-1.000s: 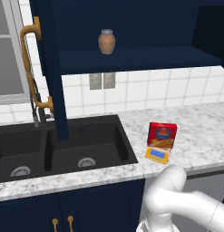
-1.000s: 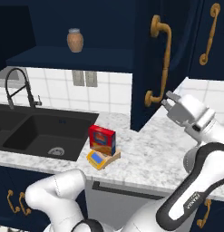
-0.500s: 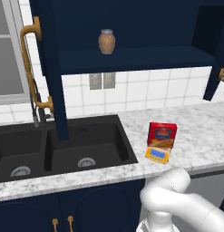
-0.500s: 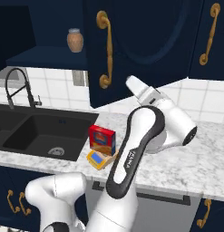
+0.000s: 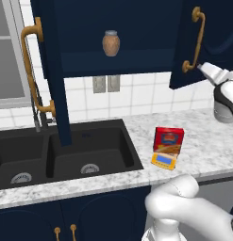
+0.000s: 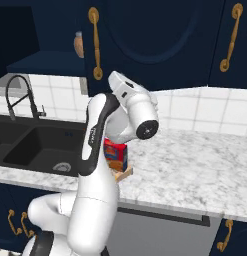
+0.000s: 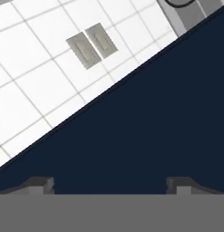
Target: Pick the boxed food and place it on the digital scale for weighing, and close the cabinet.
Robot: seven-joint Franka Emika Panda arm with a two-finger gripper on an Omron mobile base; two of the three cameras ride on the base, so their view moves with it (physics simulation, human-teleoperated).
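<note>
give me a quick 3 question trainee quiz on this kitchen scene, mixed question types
1. True or false: the boxed food stands on the digital scale.
2. What sits on the cabinet shelf? A) brown jar B) mug C) plate
3. Fill in: the fingers stand ____, holding nothing, close to a cabinet door.

Key
1. True, at its back edge.
2. A, the brown jar.
3. Open.
</note>
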